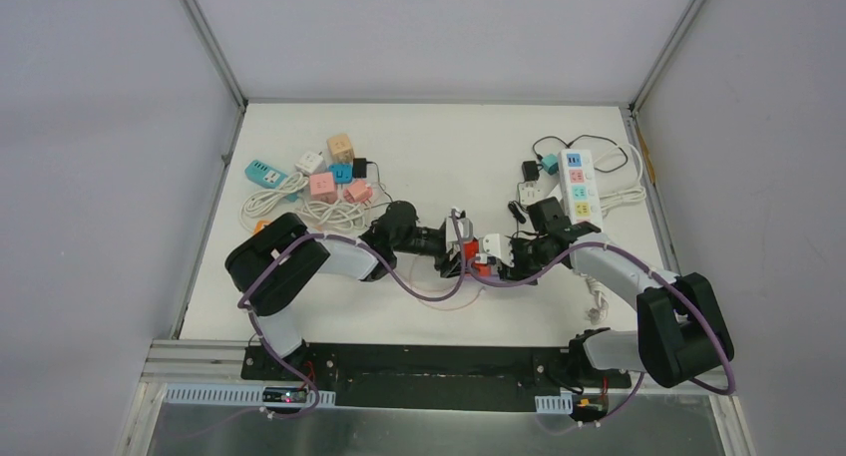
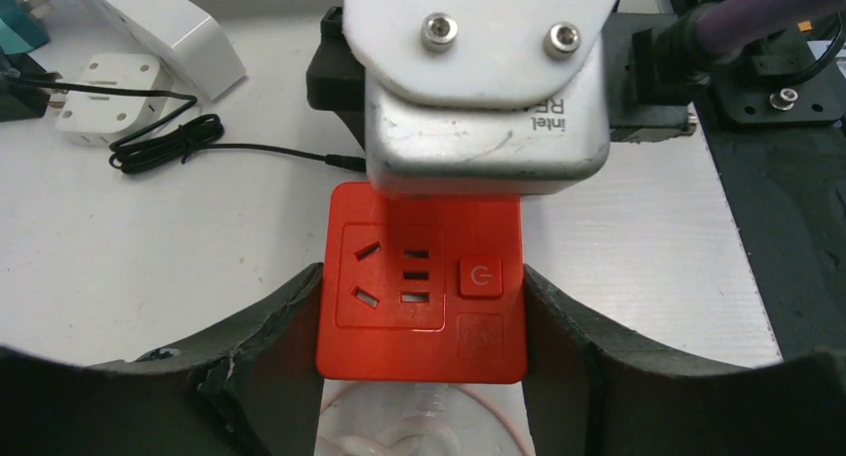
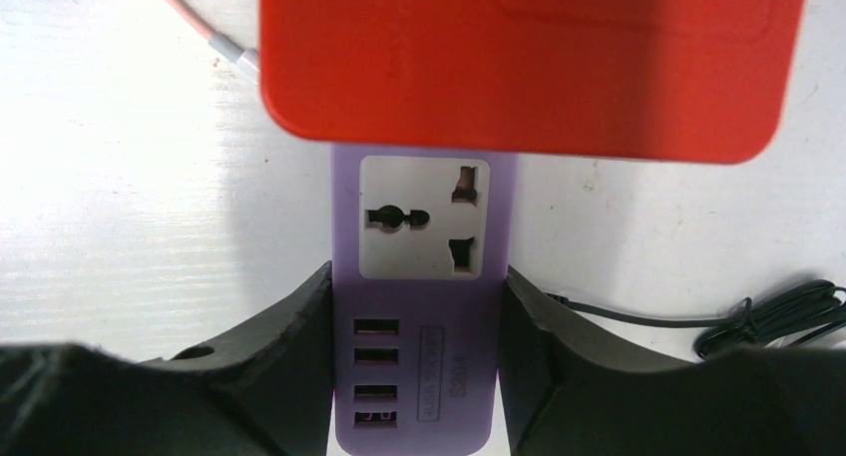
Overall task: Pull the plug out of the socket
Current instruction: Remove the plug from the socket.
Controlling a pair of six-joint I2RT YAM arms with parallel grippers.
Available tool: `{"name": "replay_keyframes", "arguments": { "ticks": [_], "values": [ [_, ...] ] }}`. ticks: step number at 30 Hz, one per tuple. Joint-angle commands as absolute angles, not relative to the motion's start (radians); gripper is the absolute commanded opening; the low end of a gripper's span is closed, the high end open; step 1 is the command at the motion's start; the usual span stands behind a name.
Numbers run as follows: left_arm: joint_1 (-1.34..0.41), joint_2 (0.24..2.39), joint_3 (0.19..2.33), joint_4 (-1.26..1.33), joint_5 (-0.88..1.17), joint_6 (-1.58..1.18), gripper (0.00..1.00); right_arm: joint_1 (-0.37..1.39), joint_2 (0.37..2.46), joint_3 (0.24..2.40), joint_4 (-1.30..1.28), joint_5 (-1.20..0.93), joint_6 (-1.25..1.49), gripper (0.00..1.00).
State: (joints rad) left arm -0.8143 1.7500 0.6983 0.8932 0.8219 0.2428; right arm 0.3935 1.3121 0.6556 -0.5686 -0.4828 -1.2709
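Observation:
My left gripper [image 2: 421, 328] is shut on a red socket cube [image 2: 421, 286], its fingers pressed against both sides; the cube's face shows outlets and a power button. My right gripper [image 3: 417, 361] is shut on a purple plug adapter [image 3: 419, 306] with a white outlet face and several USB ports. The adapter's far end meets the red cube [image 3: 519, 67]; the joint itself is hidden. In the top view both grippers meet at the table's middle around the red cube [image 1: 483, 267]. The right wrist's camera housing [image 2: 489, 87] hides the adapter in the left wrist view.
A cluster of coloured socket cubes with white cables [image 1: 329, 182] lies at the back left. A white power strip [image 1: 579, 182] with black chargers lies at the back right. A coiled black cable [image 2: 165, 142] and a white adapter [image 2: 108, 97] lie nearby.

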Motion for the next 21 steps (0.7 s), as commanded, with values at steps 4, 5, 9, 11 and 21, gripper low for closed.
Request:
{"name": "replay_keyframes", "arguments": {
  "ticks": [4,5,9,11,21],
  "values": [
    [-0.903,1.676,0.676,0.781,0.679,0.521,0.0,0.39,1.305,0.665,-0.595,-0.433,-1.299,0.0],
    [-0.905,1.674,0.678,0.775,0.673,0.523,0.0,0.39,1.305,0.665,-0.595,-0.433,-1.299,0.0],
    [-0.878,1.663,0.719,0.726,0.679,0.401,0.0,0.39,1.307,0.667,-0.595,-0.43,-1.299,0.0],
    [-0.842,1.67,0.743,0.73,0.733,0.29,0.0,0.39,1.306,0.667,-0.594,-0.428,-1.299,0.0],
    [-0.812,1.673,0.674,0.907,0.786,0.26,0.0,0.39,1.31,0.666,-0.591,-0.424,-1.298,0.0]
  ]
}}
